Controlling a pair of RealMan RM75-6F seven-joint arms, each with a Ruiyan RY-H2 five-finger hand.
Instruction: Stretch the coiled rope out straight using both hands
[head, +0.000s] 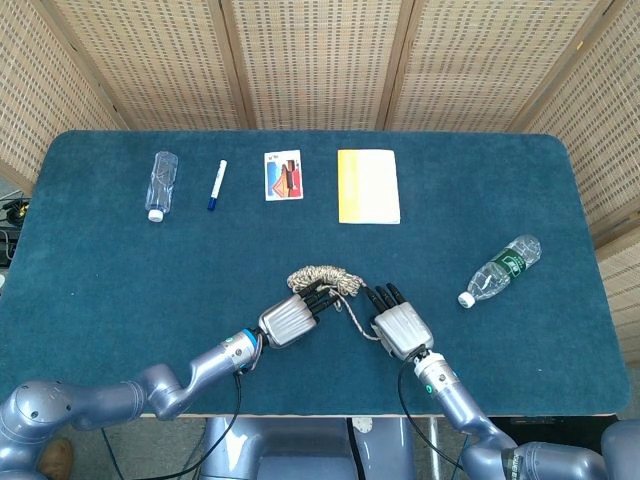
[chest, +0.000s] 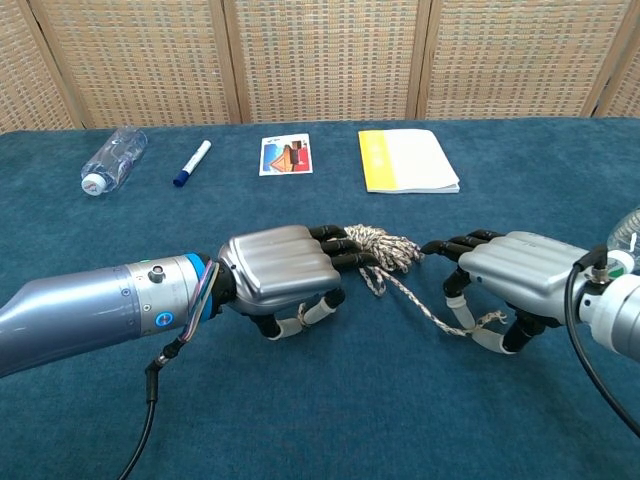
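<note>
Near the front of the blue tabletop (head: 120, 260), the coiled rope (head: 322, 275) lay bunched under the left hand's (chest: 275, 272) fingers, which curled onto it. A loose strand ran rightward to the right hand (chest: 510, 275), pinched beneath its thumb.

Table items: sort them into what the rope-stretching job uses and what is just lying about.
In use: rope, left hand, right hand.

Lying about: clear bottle, marker, picture card, yellow booklet, green-label bottle.
</note>
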